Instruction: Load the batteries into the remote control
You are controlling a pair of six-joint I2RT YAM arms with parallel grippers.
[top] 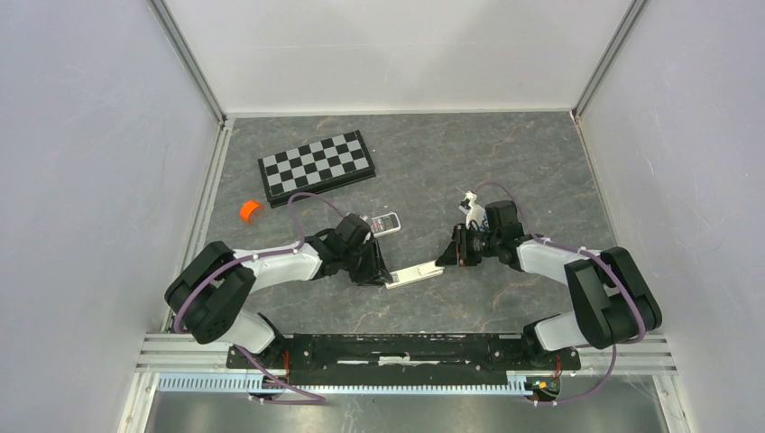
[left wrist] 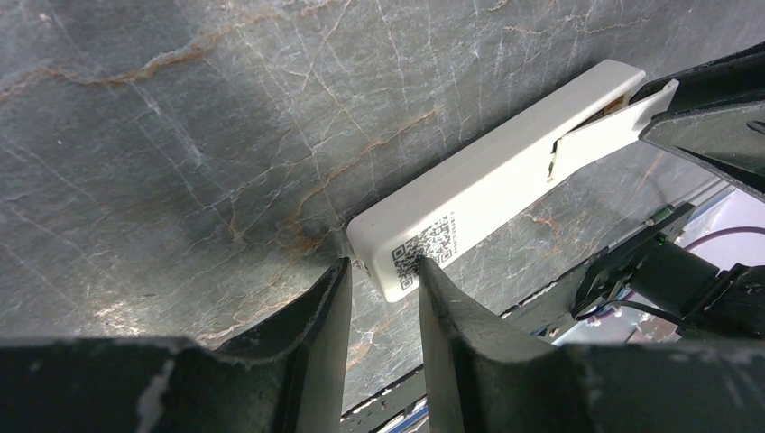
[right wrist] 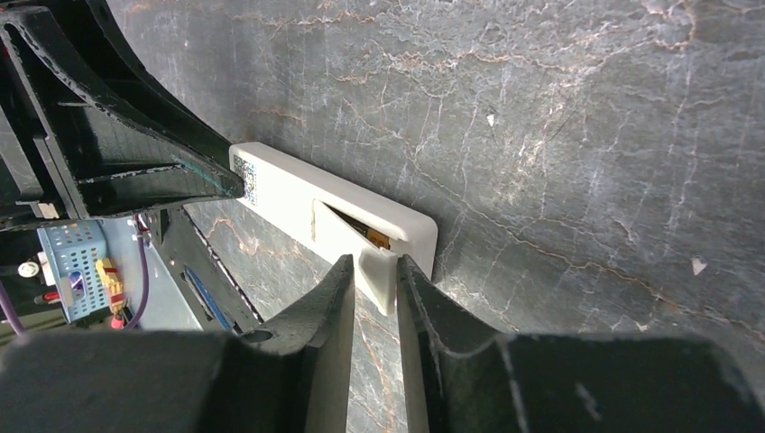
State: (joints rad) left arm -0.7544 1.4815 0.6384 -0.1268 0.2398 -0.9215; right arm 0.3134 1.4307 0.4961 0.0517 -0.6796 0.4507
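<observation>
Endwise, left fingers (left wrist: pixel 316 325) straddle the remote control (left wrist: pixel 505 171). Right fingers (right wrist: pixel 316 334) flank its raised battery cover (right wrist: pixel 361 248); whether they grip it is unclear.

The counter (left wrist: pixel 180 135) reads to me as polished stone, dark grey with rusty and white veins, and it throws a soft sheen. The remote control (left wrist: pixel 505 171) is smooth, matt white plastic with a printed label (left wrist: pixel 426 248) at one end. Its battery cover (right wrist: pixel 347 244) is the same matt white plastic. On the left claw (left wrist: pixel 383 271) and the right claw (right wrist: pixel 374 266) I see dull black plastic fingers (right wrist: pixel 307 343) with rough, pale-scuffed edges. From above, the checkered board (top: pixel 316 167) looks slightly glossy, the rail (top: pixel 406 383) at the near edge is ribbed bare metal, and the walls (top: pixel 81 180) are matt white
</observation>
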